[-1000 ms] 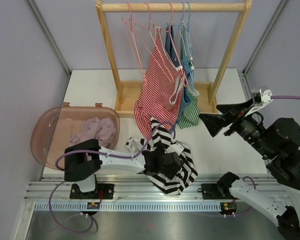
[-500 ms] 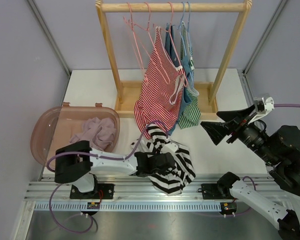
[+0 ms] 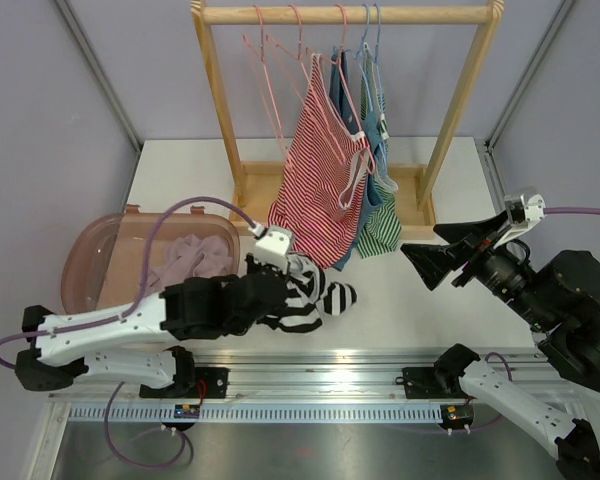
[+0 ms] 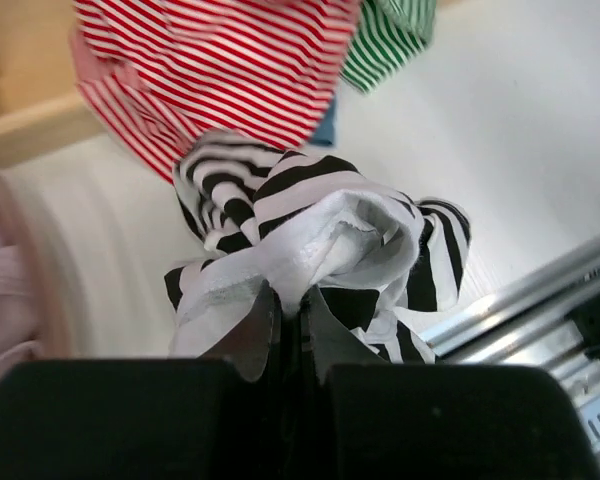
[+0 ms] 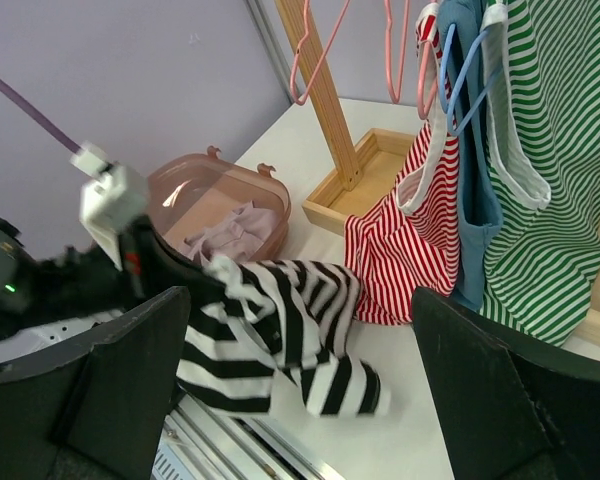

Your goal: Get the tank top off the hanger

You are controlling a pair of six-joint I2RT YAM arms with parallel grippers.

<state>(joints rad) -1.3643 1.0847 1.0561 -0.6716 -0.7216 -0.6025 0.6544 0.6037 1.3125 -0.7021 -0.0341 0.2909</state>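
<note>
At the bottom of the overhead view a ridged aluminium rail [image 3: 310,372] carries both arm bases. Just above it, low and left of centre, the left gripper [image 3: 272,296] is clamped on the black-and-white striped tank top [image 3: 315,290]. In the left wrist view its jaws stand pressed together on a fold of the fabric's white inner side. The garment hangs on no hanger. It is bunched into a ball at the lower centre of the overhead view, over the white table [image 3: 180,175]. I cannot tell whether its underside touches the surface.

At the right of the overhead view the right gripper [image 3: 420,242] hovers with its jaws wide apart and nothing between them. Its own camera looks across the table at the striped bundle.

Left of the bundle sits a translucent pink plastic basket [image 3: 80,262] holding a crumpled pale pink cloth [image 3: 195,255].

Further back, at the top centre, stands a light wooden clothes rack [image 3: 340,14]. Two bare pink wire hangers [image 3: 270,70] hang at the left of its bar. Right of them hang a red-and-white striped tank top [image 3: 320,170], a blue garment [image 3: 370,205] and a green-and-white striped tank top [image 3: 385,228]. The red one's hem ends just above the bundle.
</note>
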